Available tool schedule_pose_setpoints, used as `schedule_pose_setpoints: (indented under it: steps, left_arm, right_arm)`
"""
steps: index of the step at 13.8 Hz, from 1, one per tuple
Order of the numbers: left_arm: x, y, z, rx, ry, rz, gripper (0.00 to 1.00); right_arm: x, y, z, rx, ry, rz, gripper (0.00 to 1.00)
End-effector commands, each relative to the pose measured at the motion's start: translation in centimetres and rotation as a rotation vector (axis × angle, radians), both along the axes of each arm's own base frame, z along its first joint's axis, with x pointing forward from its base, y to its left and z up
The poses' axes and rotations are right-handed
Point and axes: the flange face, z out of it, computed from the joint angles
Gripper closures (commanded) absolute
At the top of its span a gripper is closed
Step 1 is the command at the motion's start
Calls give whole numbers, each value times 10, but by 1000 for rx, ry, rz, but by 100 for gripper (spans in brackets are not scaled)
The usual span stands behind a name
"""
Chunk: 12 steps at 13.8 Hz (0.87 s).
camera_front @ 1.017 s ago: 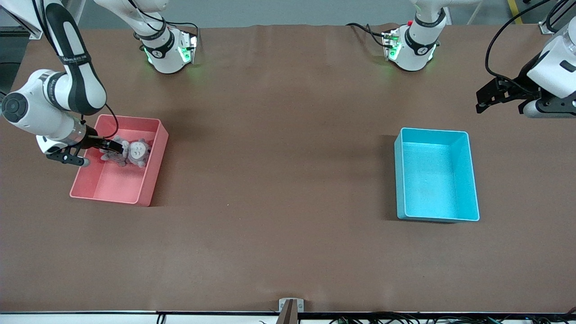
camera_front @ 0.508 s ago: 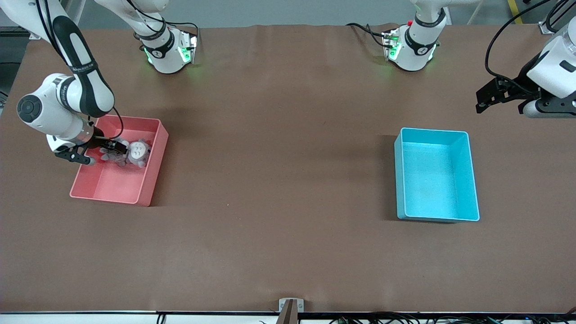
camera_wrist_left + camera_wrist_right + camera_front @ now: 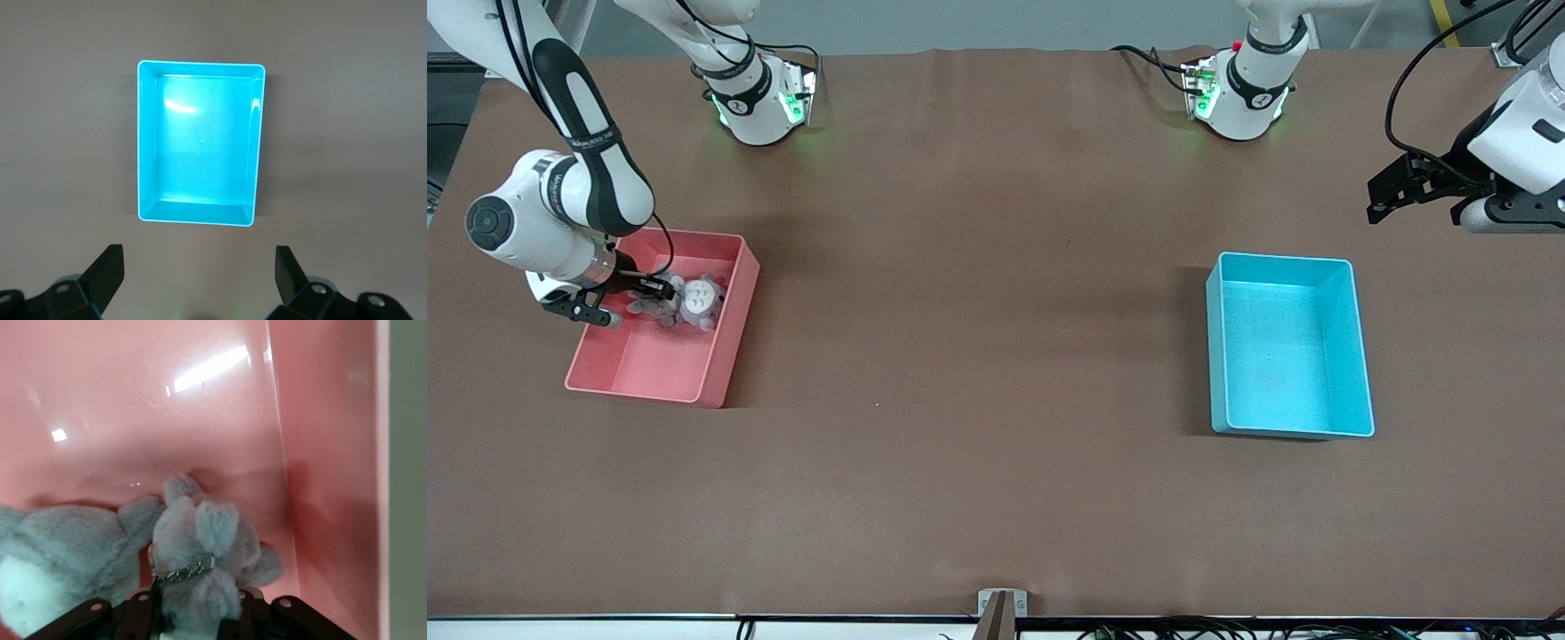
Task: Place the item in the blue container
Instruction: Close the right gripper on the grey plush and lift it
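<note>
The item is a grey plush toy (image 3: pixel 685 302) with a pale face, lying in the pink bin (image 3: pixel 720 356) at the right arm's end of the table. My right gripper (image 3: pixel 660 290) reaches down into that bin and is closing on the plush toy (image 3: pixel 200 560); grey fur and a small metal chain (image 3: pixel 183 571) bulge between its fingers. The blue container (image 3: pixel 1360 356), a cyan open-top bin, stands with nothing in it toward the left arm's end. My left gripper (image 3: pixel 200 280) hangs open above the bare table beside the blue container (image 3: pixel 147 140), waiting.
Both robot bases (image 3: pixel 760 98) (image 3: pixel 1240 93) stand along the table's edge farthest from the front camera. A wide stretch of brown table (image 3: pixel 978 311) separates the two bins. A small bracket (image 3: pixel 1001 604) sits at the table's near edge.
My right gripper has shifted slightly inside the pink bin and its fingers have begun to close around the plush toy. The left arm has not moved.
</note>
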Motion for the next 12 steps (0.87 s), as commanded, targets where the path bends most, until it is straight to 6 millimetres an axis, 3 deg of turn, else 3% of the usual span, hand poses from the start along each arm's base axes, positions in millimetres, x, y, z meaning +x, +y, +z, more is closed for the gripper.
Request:
schedule_pose_setpoints:
  steps: [1, 4, 6, 10, 12]
  left_arm:
    - [-2, -2, 3, -14, 5, -1, 0]
    - [-2, -2, 3, -14, 5, -1, 0]
    - [-2, -2, 3, -14, 5, -1, 0]
    - [-2, -1, 3, -14, 5, -3, 0]
    - [-2, -1, 3, -14, 5, -6, 0]
  right_arm:
    - [21, 7, 59, 8, 26, -33, 97]
    - [54, 33, 141, -12, 93, -112, 97]
    - [69, 76, 179, -35, 106, -144, 97]
    - [76, 201, 184, -43, 55, -284, 99]
    - [77, 261, 172, -30, 23, -360, 99]
